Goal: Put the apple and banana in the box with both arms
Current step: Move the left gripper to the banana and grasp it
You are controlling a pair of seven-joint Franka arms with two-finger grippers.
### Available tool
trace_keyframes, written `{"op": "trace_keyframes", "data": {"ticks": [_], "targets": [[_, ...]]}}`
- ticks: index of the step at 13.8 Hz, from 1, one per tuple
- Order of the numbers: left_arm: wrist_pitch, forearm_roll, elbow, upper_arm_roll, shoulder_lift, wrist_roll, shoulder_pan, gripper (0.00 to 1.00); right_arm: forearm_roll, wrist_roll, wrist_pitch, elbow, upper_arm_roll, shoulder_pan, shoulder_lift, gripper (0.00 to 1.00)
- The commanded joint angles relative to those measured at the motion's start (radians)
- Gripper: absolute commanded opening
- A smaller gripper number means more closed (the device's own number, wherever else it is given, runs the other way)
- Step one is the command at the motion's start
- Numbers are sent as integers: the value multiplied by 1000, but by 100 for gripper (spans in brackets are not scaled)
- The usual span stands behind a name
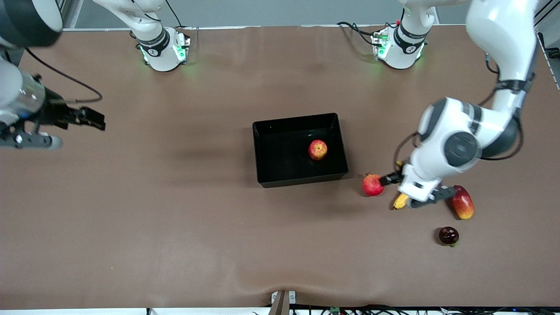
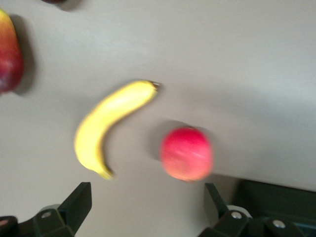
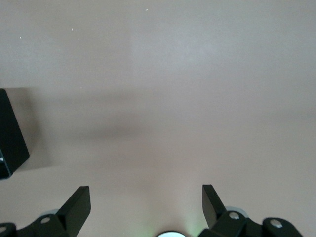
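The banana [image 2: 109,126], lying on the table at four o'clock from the box [image 1: 262,175] that holds the apple [image 1: 318,149], is soft and curved, so we would pinch its thick middle gently with our wide-open left gripper [image 2: 145,207] above it, while the empty, open right gripper [image 3: 145,207] waits.

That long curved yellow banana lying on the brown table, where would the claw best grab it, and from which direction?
Probably across the thick middle of the curved yellow banana, coming straight down from above. It lies flat on the brown table, and the middle is a narrow span for the fingers, while its ends taper. The open left claw hangs over it; the round red fruit lies close beside.
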Motion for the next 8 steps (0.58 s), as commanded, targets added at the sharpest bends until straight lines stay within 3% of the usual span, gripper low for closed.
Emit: {"op": "trace_keyframes", "data": {"ticks": [1,2,5,7,8], "targets": [[31,23,1,-9,77,155,53,100,35,-20,6,-70,-95,62,-80,100],[34,40,0,-7,106,215,65,100,70,-25,12,-65,-163,100,-80,100],[74,144,-17,-9,178,314,96,100,106,-85,27,-38,-240,130,-80,100],[118,180,-40,-9,208,331,99,100,104,-83,26,-24,-338,208,-82,100],[138,197,-52,-9,215,331,99,93,106,-76,23,-25,-364,222,-89,100]]}}
